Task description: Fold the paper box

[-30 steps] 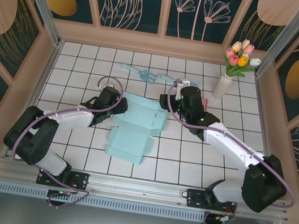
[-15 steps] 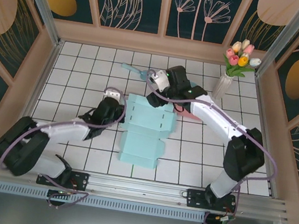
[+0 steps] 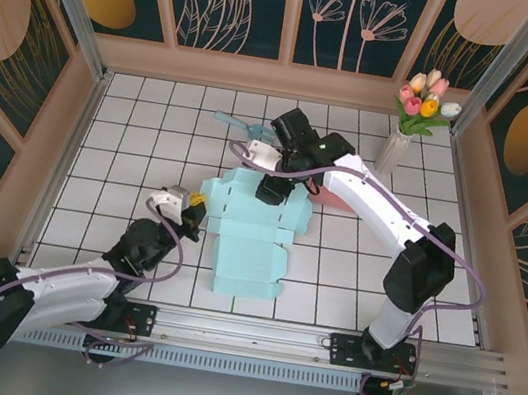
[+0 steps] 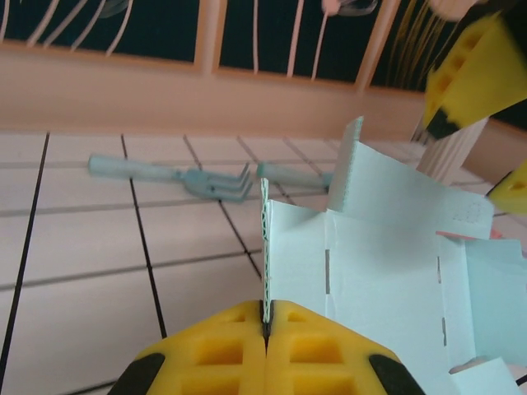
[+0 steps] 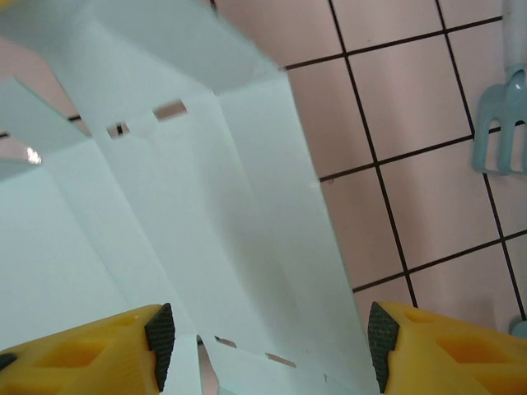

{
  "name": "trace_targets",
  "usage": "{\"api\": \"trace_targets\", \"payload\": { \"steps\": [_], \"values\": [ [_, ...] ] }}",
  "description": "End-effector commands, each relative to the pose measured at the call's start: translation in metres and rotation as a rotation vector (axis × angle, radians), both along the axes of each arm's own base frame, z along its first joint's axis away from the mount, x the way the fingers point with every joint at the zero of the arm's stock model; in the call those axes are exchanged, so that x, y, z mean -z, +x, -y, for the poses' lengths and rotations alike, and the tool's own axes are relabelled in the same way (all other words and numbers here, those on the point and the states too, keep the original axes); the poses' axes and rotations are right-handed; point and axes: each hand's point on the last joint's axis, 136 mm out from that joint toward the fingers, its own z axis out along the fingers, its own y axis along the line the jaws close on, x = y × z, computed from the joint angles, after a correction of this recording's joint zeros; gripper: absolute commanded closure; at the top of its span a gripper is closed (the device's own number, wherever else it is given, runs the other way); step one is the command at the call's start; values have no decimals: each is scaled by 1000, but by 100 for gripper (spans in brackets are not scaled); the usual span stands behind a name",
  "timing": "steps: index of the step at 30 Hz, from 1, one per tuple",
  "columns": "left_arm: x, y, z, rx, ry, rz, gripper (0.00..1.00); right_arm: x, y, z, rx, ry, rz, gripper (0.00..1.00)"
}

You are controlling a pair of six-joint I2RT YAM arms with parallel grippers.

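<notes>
We found the pale blue die-cut paper box blank [image 3: 254,247] lying opened out near the middle of the white tiled table [image 3: 132,135], one end toward the near edge. The left gripper [image 4: 265,319] was clamped tight on the blank's left flap. Its wrist camera showed that flap standing on edge between the yellow pads, where the overhead view gave us little more than a raised corner. The right gripper [image 5: 268,350] hung over the far end of the blank with its yellow fingers spread wide on either side of a creased panel, gripping nothing; from above, the black wrist hid that part. The wrist views also showed small slots cut along the creases. Beyond the blank, toward the far wall, a pale blue plastic toy rake [image 3: 247,132] lay apart from the paper. A white vase of tulips [image 3: 394,148] stood in the far right corner, near the right arm. Bare tiles lay open to the left of the blank and at the near right, and tan wooden walls [image 3: 49,151] closed the table on three sides.
</notes>
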Motion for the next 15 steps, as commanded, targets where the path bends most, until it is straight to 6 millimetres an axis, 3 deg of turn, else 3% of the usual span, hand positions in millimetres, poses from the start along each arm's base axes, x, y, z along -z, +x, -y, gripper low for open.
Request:
{"api": "trace_targets", "payload": {
  "steps": [1,7,15],
  "values": [
    [-34,-10,3,47,-36,159,100,4,-7,14,-69,-85,-14,34],
    [-29,-13,9,78,-13,169,100,-5,-12,13,-150,-69,0,36],
    [-34,-17,7,84,-27,187,100,7,-13,24,-165,-101,-50,43]
  ]
}}
